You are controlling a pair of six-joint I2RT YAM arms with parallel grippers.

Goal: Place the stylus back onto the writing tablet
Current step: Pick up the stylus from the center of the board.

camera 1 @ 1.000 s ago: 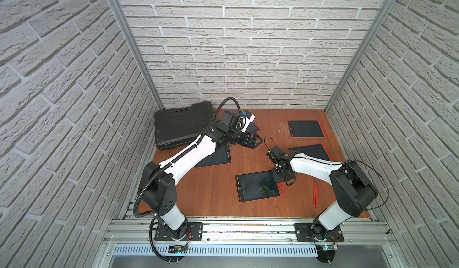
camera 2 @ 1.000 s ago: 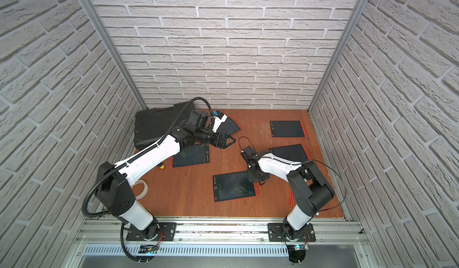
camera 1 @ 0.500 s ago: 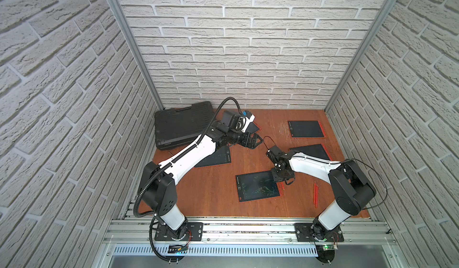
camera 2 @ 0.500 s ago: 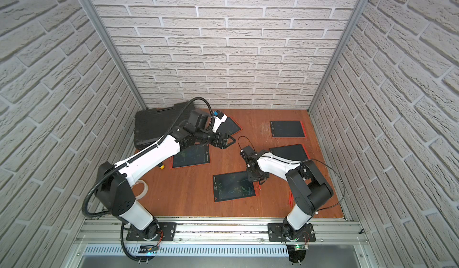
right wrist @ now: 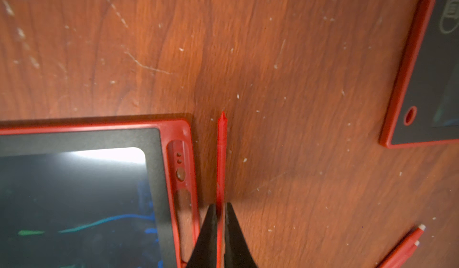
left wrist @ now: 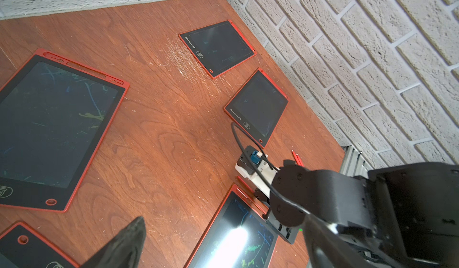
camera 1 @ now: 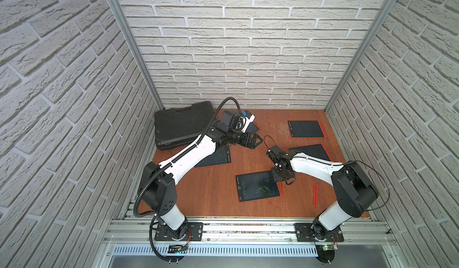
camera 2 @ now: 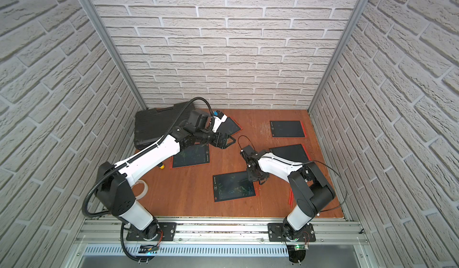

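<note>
Pinching the red stylus [right wrist: 221, 155] in the right gripper [right wrist: 220, 204], just beside the writing tablet [right wrist: 99, 124] toward the table's [right wrist: 298, 80] front edge. Probably needing a small sideways nudge, lining it up parallel with the slot [right wrist: 180, 170], then lowering gently. Leaving the left gripper [camera 1: 255, 140] spread wide, out of it.

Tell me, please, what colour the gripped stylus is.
The stylus is red; clearest in right wrist view.

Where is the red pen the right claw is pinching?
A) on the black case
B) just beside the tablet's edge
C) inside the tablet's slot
B: the right wrist view shows the red pen in the right claw, alongside the tablet, outside its empty slot.
</note>
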